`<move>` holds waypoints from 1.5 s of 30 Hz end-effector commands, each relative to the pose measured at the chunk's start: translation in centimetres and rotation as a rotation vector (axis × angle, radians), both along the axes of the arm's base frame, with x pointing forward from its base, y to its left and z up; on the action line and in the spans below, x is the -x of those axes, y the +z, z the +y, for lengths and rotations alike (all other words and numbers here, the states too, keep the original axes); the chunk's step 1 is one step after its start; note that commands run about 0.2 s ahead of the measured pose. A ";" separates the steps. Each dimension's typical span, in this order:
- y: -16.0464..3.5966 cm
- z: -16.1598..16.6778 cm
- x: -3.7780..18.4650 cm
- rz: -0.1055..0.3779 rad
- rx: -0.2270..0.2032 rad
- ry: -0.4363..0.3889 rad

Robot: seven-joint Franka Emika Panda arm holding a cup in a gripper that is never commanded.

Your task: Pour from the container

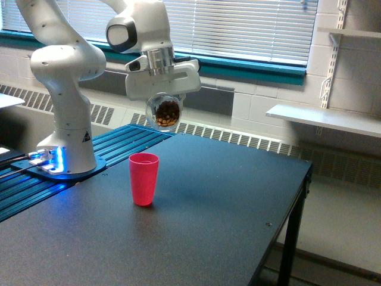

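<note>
1. The gripper (162, 98) hangs well above the table, closed on the container (165, 112), its white body set crosswise over the jar.
2. The container is a small clear jar with rounded sides, held in the air on its side so that one round end faces the camera; brown nuts (167, 111) show through it, piled in the lower part.
3. From here I cannot make out whether the end facing us is the mouth or the base.
4. Below, a little toward the exterior view's left, a pink-red cup (144, 179) stands upright on the dark table (226, 220), well apart from the jar, with open air between them.
5. The cup's rim is open; some of its inner wall is visible from this angle.
6. The white arm (62, 59) rises from its base (59, 161), lit blue, at the exterior view's left, on a blue ribbed surface (128, 140) beside the table.
7. Behind are closed blinds (250, 24) and a teal window sill (256, 70).
</note>
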State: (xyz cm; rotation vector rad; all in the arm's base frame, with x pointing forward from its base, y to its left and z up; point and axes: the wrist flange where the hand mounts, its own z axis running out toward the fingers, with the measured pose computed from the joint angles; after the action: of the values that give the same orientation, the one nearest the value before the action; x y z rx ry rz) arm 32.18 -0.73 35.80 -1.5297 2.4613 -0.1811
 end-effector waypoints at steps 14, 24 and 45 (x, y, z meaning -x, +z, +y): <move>-1.0 1.0 0.4 -0.019 -0.070 -0.077; -1.9 2.3 0.0 -0.034 -0.126 -0.070; -5.2 3.9 0.6 0.012 -0.180 -0.104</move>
State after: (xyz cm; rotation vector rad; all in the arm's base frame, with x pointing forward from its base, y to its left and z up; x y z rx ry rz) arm 32.67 3.71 32.18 -1.2395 2.4897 0.0376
